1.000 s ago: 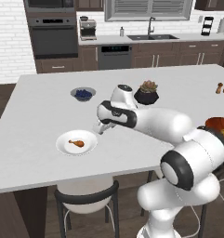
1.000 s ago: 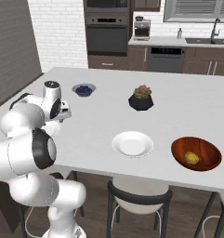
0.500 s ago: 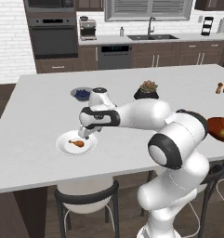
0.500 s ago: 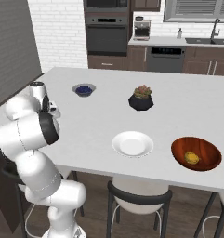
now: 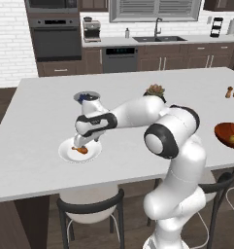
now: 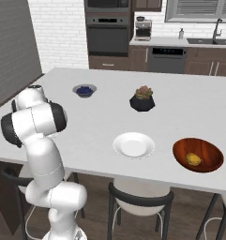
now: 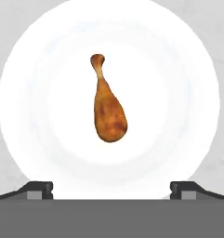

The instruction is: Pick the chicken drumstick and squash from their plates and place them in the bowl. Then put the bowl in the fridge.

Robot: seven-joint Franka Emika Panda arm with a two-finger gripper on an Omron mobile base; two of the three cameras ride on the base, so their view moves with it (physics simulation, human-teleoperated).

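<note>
The chicken drumstick [image 7: 108, 109] lies in the middle of a white plate [image 7: 48, 93], bone end pointing away from the hand. In the left base view the drumstick [image 5: 80, 150] and its plate [image 5: 65, 154] sit near the counter's front left. My gripper [image 5: 85, 142] hangs just above them, open and empty. Its fingertips [image 7: 39, 188] stand wide on either side of the drumstick, well short of touching it. The squash [image 6: 194, 159] rests inside the dark red-brown bowl [image 6: 210, 151] at the front right. The second plate [image 6: 134, 144] is bare. The fridge is out of view.
A small grey bowl with blue contents [image 5: 84, 96] stands behind the drumstick plate. A black pot with a succulent [image 6: 142, 99] sits mid-counter. Two shakers [image 5: 231, 91] stand at the far right. Stools line the counter's front edge.
The arm has swung left from the middle of the counter to a spot over the drumstick plate. The gripper stayed open.
</note>
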